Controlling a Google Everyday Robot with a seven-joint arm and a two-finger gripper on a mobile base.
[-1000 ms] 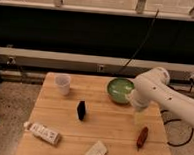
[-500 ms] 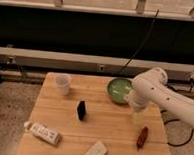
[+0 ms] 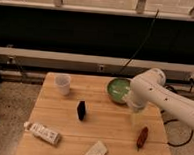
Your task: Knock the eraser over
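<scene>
**Inspector:** Start at the near edge of the desk (image 3: 112, 128). What lies there?

**Assistant:** A flat white pad (image 3: 96, 152) lies at the front edge, turned at an angle. To its left a patterned bottle (image 3: 42, 132) lies on its side near the front left corner. To the right, a slim reddish-brown object (image 3: 142, 137) lies flat; I cannot tell what it is.

**Inspector:** And the eraser?

**Assistant:** The eraser (image 3: 81, 110) stands upright about mid-desk, a little left of centre. It touches nothing.

**Inspector:** Position and state of the hand?

**Assistant:** The hand (image 3: 136, 116) hangs fingers-down over the right part of the desk, between the reddish-brown object and the green bowl (image 3: 118, 89). It is spread open and grips nothing. It is well apart from the eraser, off to its right.

**Inspector:** Further back?

**Assistant:** The white arm (image 3: 157, 91) enters from the right, with its elbow beside the bowl. A white cup (image 3: 63, 83) stands upright near the far left corner. Behind the desk, a dark cable (image 3: 143, 40) runs down a black wall panel.
</scene>
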